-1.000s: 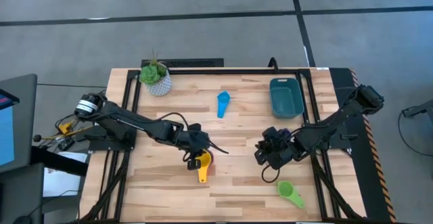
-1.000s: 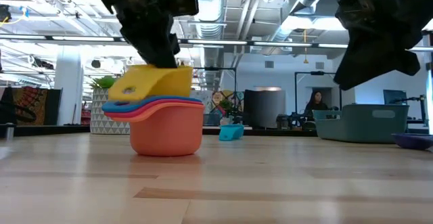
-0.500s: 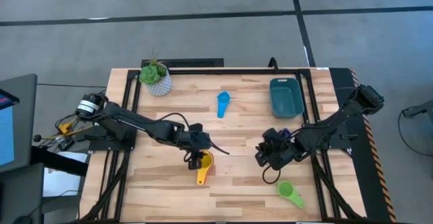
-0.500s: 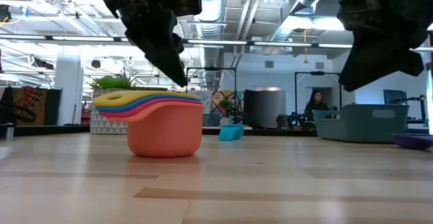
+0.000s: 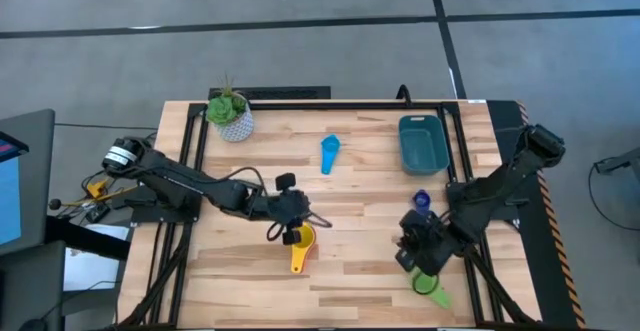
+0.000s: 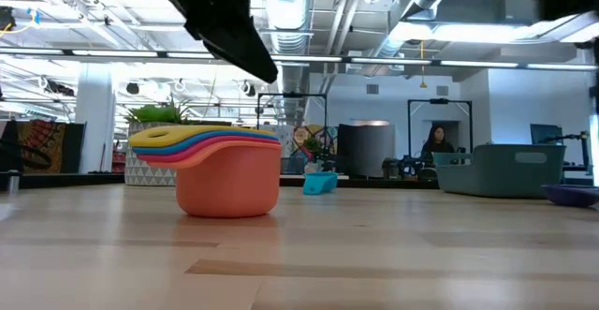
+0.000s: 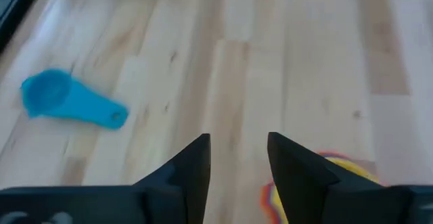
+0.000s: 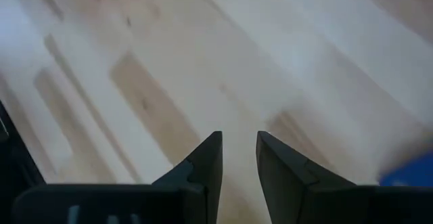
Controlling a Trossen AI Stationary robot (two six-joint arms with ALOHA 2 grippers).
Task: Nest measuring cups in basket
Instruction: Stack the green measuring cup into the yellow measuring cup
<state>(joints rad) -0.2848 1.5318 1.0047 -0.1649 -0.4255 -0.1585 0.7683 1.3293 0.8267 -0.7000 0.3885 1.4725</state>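
A nested stack of measuring cups (image 5: 299, 241) stands on its orange bottom cup (image 6: 229, 186), with the yellow cup on top (image 6: 197, 136). My left gripper (image 5: 283, 225) hovers open just above the stack and on its far-left side (image 7: 238, 158). A light blue cup (image 5: 330, 153) lies alone on the far half of the table (image 7: 65, 103). A navy cup (image 5: 421, 199) rests near the teal basket (image 5: 422, 143). My right gripper (image 5: 420, 259) hangs open over bare wood (image 8: 239, 158), just beside the green cup (image 5: 431, 287).
A white pot with a green plant (image 5: 231, 117) sits at the far left corner. Black frame rails (image 5: 196, 141) run along both sides of the table. Bare wood lies between the stack and the green cup. A person (image 6: 436, 145) sits far off in the room behind.
My left gripper let go of the yellow cup, which dropped from a tilt to sit level in the stack, and the gripper then rose clear of it. My right gripper travelled toward the near edge, uncovering the navy cup and ending beside the green cup.
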